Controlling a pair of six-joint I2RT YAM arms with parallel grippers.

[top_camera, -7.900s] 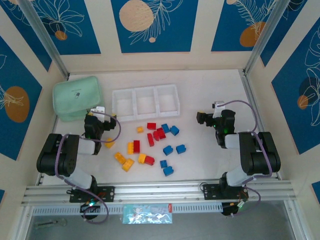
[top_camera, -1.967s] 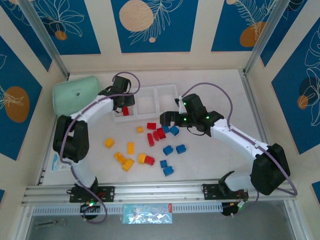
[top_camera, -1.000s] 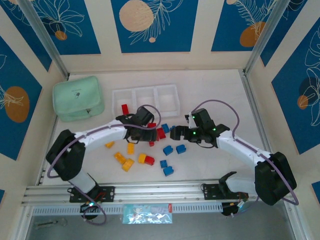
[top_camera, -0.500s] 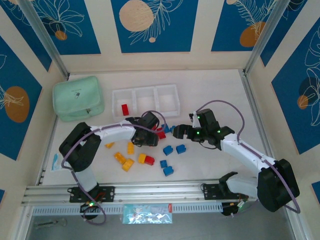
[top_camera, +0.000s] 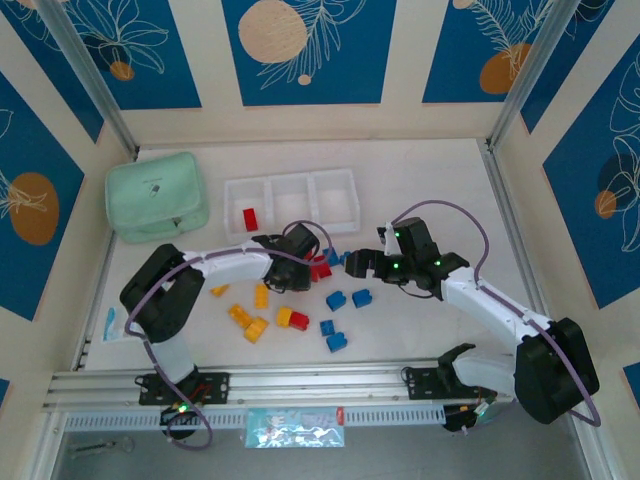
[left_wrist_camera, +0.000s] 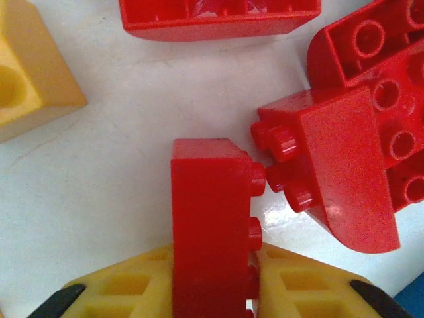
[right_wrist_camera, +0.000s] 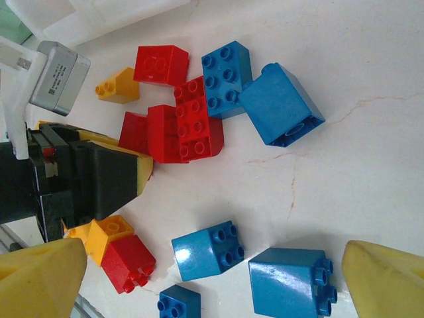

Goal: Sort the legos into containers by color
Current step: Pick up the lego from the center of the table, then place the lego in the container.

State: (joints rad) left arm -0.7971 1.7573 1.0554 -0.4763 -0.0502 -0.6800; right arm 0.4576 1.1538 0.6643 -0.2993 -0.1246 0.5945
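Since two seconds ago your left arm has swung off the tray (top_camera: 290, 178) and down into the pile, and your left gripper (left_wrist_camera: 215, 265) is now closing. In the left wrist view its yellow fingers (left_wrist_camera: 132, 291) pinch a red brick (left_wrist_camera: 211, 205) held on edge, studs facing right; whether it is off the table (left_wrist_camera: 119, 165) you cannot tell. Just beside those studs lies a curved red brick (left_wrist_camera: 338, 179), its own studs pointing back at them and nearly touching. Another red piece (left_wrist_camera: 218, 16) sits at the top edge and a yellow-orange piece (left_wrist_camera: 26, 73) at the upper left.

Your right gripper (right_wrist_camera: 212, 278) hangs with its fingers (right_wrist_camera: 40, 271) spread wide, grasping nothing; between them on the table lie three blue bricks (right_wrist_camera: 209, 248). Farther up that view two more blue pieces (right_wrist_camera: 281, 103) sit just beside the red cluster (right_wrist_camera: 182, 126).

From above, your two grippers face each other across the red cluster, close but apart. One red lego (top_camera: 250, 218) lies in the tray's left compartment. Yellow-orange legos (top_camera: 250, 320) lie loose on the left of the pile, the blue bricks on the right. The mint pouch (top_camera: 155, 195) sits left of the tray
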